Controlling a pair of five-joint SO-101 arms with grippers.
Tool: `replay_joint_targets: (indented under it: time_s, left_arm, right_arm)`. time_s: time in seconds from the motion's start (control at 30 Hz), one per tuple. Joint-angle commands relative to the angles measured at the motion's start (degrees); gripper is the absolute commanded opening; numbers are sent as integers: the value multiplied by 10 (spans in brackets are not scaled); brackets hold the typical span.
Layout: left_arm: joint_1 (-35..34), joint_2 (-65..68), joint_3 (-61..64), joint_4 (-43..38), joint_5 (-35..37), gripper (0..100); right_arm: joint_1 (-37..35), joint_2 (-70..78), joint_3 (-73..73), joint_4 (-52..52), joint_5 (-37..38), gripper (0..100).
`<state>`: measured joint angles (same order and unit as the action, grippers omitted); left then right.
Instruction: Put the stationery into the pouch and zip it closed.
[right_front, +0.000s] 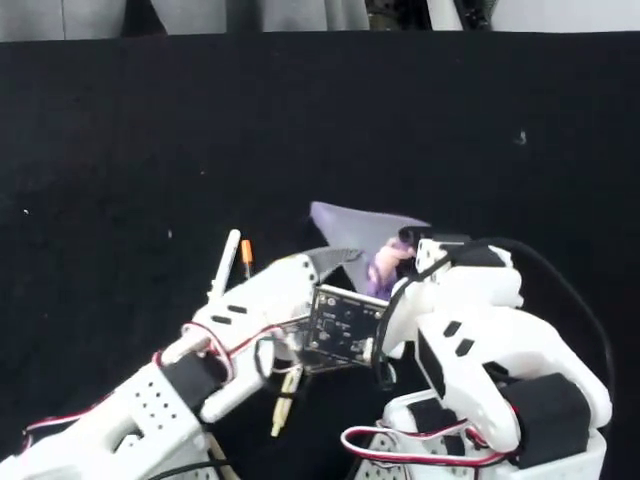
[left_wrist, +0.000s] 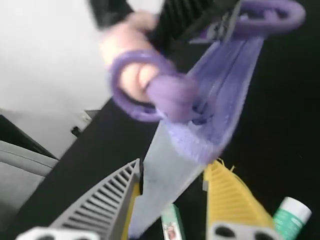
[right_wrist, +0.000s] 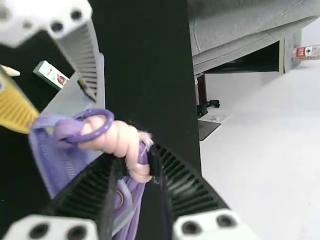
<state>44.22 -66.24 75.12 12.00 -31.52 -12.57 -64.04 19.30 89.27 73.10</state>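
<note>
The purple pouch (right_front: 350, 225) is held up off the black table (right_front: 150, 130) between both arms. My left gripper (left_wrist: 175, 165) is part open around the pouch's pale end panel (left_wrist: 160, 175), with the grey finger (left_wrist: 107, 200) on one side and the yellow finger (left_wrist: 230, 200) on the other. My right gripper (right_wrist: 132, 155) is shut on the zipper pull, a pink charm (right_wrist: 120, 137) on a purple ring (right_wrist: 92, 125). In the high view the right gripper (right_front: 400, 245) meets the pouch's near edge, beside the charm (right_front: 385, 262).
A white pen (right_front: 226, 262) and an orange marker (right_front: 246, 252) lie left of the pouch. A yellow pencil (right_front: 284, 400) lies under the left arm. A green glue stick (left_wrist: 292, 215) and a small eraser (left_wrist: 171, 225) rest below the pouch.
</note>
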Motion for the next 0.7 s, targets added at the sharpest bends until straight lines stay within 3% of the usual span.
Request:
replay_joint_targets:
  time_s: [0.0, 0.17, 0.37, 0.67]
  left_arm:
    - [29, 47, -35, -23, -2, 209]
    - [30, 60, -35, -55, 0, 198]
    - [44, 61, -35, -80, 1, 23]
    - [54, 55, -12, -79, 1, 29]
  right_arm:
    - [4, -4, -30, 0, 8, 11]
    - [4, -4, -30, -3, 6, 11]
    - [4, -4, -30, -4, 5, 11]
    - [88, -5, -30, -99, 5, 11]
